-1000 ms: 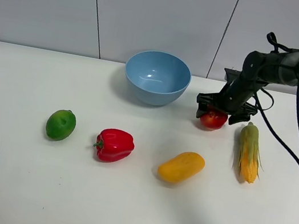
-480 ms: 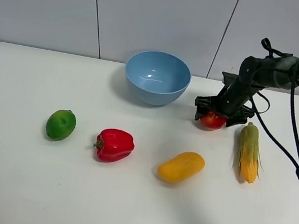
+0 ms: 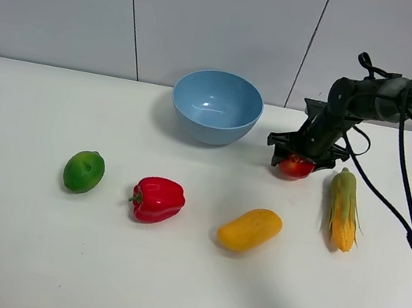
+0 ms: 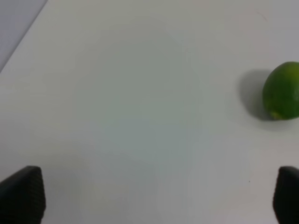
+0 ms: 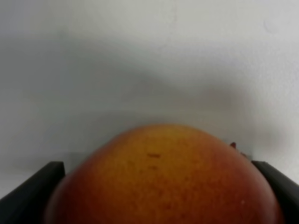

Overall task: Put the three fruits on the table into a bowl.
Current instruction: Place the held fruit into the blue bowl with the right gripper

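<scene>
High view, bowl: the light-blue bowl (image 3: 213, 123) is seen standing empty at the back of the table (image 3: 14, 248); no fruit has been placed in it.
High view, peach: the red peach (image 3: 295, 167) is found on the table just right of the bowl, enclosed by the right gripper (image 3: 301, 158).
High view, mango: the mango (image 3: 249, 229) lies untouched toward the front, between the red bell pepper (image 3: 158, 200) and the corn cob (image 3: 344, 209).
High view, lime: the lime (image 3: 84, 171) lies near the pepper on the left side, well apart from the bowl.
Left wrist view, left gripper: the left gripper (image 4: 154, 198) is spread wide, and only bare table is seen between its fingertips. The lime (image 4: 281, 91) lies off to one side, apart from it.
Right wrist view, right gripper: the dark fingers (image 5: 32, 189) are drawn in against both flanks of the peach (image 5: 163, 177). The peach is judged to be gripped, though no lift is shown.
Progress: none of the three fruits is in the bowl. The first pick is judged to be under way. The peach has yet to be carried over, and the mango and lime are left to be fetched.
</scene>
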